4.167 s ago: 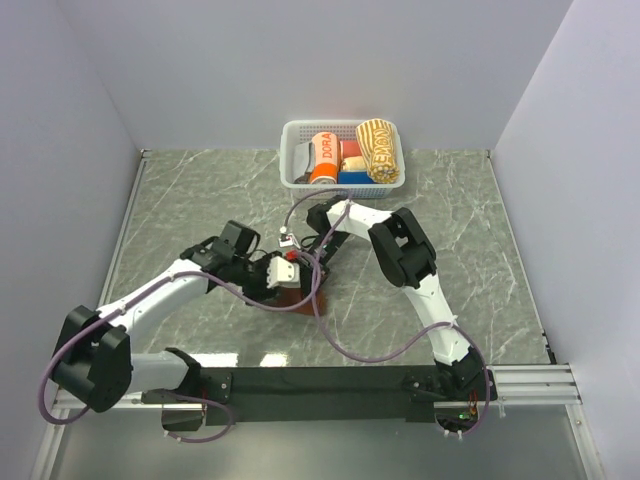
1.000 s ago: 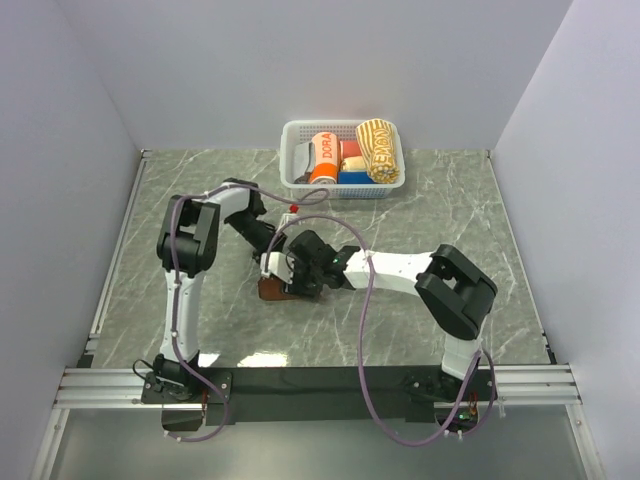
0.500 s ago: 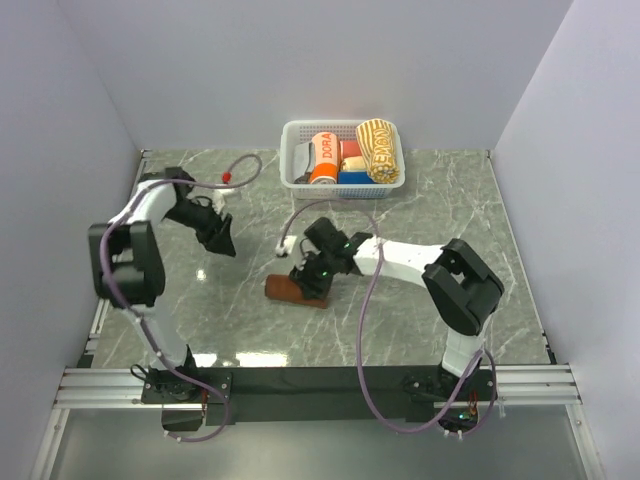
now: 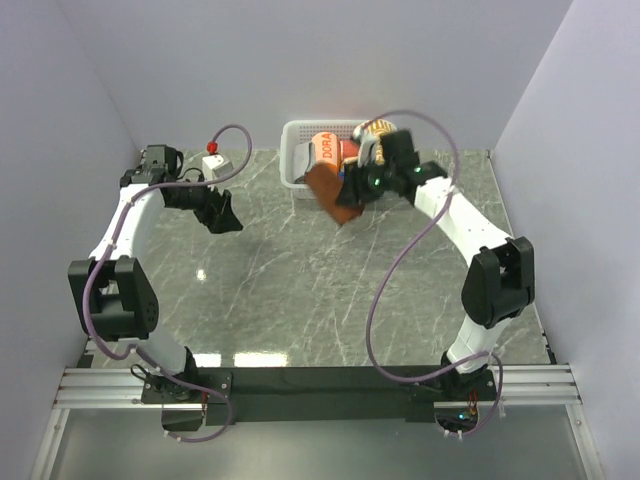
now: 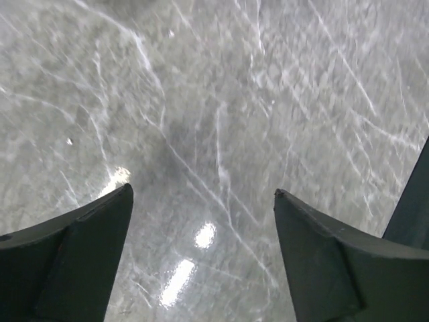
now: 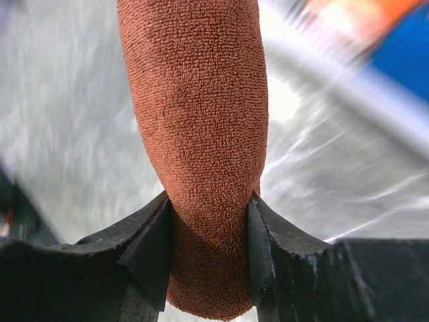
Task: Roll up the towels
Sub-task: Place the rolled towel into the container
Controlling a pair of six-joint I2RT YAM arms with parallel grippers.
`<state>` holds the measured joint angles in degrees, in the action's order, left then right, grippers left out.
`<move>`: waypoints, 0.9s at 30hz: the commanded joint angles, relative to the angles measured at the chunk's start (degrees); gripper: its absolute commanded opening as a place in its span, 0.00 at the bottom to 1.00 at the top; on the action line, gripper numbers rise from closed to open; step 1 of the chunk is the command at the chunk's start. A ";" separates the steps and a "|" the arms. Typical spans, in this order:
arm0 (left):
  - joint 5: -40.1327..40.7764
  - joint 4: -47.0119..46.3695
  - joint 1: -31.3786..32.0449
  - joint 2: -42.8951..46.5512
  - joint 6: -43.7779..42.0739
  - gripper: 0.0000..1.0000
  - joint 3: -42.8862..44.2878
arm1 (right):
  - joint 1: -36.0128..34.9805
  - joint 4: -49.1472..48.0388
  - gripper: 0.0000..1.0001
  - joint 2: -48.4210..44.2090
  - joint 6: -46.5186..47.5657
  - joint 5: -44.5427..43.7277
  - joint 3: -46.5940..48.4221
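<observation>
My right gripper (image 4: 352,195) is shut on the rolled rust-brown towel (image 4: 330,192) and holds it in the air just in front of the white basket (image 4: 290,160). In the right wrist view the roll (image 6: 198,121) sticks out from between the closed fingers (image 6: 151,248). The cream-yellow striped towel (image 4: 378,135) lies rolled in the basket's right side, partly behind my right arm. My left gripper (image 4: 222,217) is open and empty over the bare table at the far left; its wrist view shows only marble between the fingers (image 5: 80,248).
The basket also holds the orange "DORA" roll (image 4: 322,155) and small red and blue rolls, mostly hidden by the arm. The grey marble table (image 4: 300,290) is walled by white panels on three sides. Purple cables loop from both arms.
My right gripper has lifted the brown roll from the table's middle and carried it back to the basket's front. The left arm has swung to the far left and stays empty.
</observation>
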<state>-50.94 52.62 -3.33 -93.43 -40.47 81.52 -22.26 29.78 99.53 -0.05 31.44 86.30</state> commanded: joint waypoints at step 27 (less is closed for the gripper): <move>5.67 -11.58 2.10 7.03 15.86 0.99 -7.33 | 1.87 -4.82 0.00 25.80 -17.43 -37.59 36.39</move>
<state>-46.50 42.54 -1.39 -88.71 -25.65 74.48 -19.94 27.33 124.53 -15.51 -4.40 118.39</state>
